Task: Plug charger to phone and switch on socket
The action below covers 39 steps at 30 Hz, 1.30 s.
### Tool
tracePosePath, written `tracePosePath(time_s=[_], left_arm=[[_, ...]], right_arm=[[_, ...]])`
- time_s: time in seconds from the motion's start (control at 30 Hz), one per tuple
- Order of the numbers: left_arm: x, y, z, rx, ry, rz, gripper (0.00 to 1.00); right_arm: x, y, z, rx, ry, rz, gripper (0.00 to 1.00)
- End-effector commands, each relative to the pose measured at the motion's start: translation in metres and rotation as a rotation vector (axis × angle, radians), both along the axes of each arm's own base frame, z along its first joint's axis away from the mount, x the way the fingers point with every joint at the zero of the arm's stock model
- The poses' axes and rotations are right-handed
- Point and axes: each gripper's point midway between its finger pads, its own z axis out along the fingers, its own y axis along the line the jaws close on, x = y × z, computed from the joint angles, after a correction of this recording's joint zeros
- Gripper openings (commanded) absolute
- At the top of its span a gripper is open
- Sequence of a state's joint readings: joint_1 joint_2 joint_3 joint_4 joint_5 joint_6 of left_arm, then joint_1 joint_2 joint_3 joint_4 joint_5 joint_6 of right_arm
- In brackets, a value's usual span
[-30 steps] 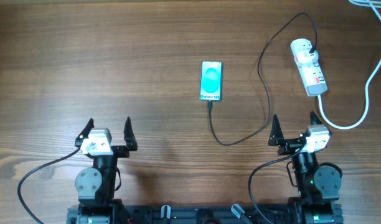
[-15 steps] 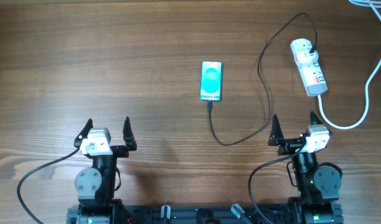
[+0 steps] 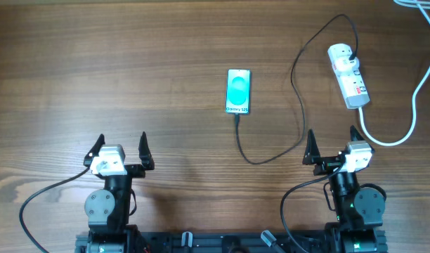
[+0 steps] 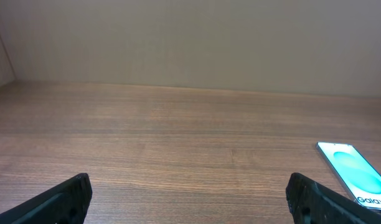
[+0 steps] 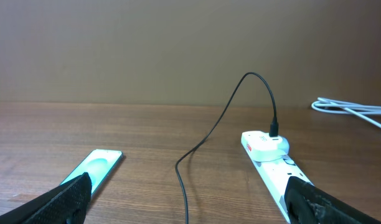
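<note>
The phone [image 3: 238, 91] lies flat at the table's middle, cyan screen up; it also shows in the left wrist view [image 4: 352, 172] and the right wrist view [image 5: 94, 168]. The thin black charger cable [image 3: 297, 105] runs from the phone's near end, where its tip [image 3: 237, 117] sits against the phone, round to a white plug [image 3: 341, 53] seated in the white socket strip [image 3: 350, 77]. The strip, plug and cable show in the right wrist view [image 5: 279, 171]. My left gripper [image 3: 121, 149] is open and empty near the front left. My right gripper [image 3: 332, 143] is open and empty, just in front of the strip.
The strip's thick white cord [image 3: 405, 119] loops right of the strip and runs off the back right corner. The robots' black cables [image 3: 39, 200] trail by the arm bases at the front edge. A plain wall stands behind the table [image 4: 190, 130].
</note>
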<state>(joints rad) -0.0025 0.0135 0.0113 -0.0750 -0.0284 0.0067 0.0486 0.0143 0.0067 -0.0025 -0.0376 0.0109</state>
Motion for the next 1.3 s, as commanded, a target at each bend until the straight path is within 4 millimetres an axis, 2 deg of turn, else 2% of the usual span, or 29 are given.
tracePosePath(time_s=[0.0,1.27], left_arm=[[-0.0003,0.0003,-0.0009,0.016,-0.003,-0.002,1.00],[-0.0002,-0.0016,-0.0004,0.037,-0.004,-0.015,1.00]], right_arm=[[-0.0006,0.0006,0.0025,0.015,-0.011,0.005,1.00],[-0.0006,0.0006,0.0025,0.016,-0.011,0.005,1.00]])
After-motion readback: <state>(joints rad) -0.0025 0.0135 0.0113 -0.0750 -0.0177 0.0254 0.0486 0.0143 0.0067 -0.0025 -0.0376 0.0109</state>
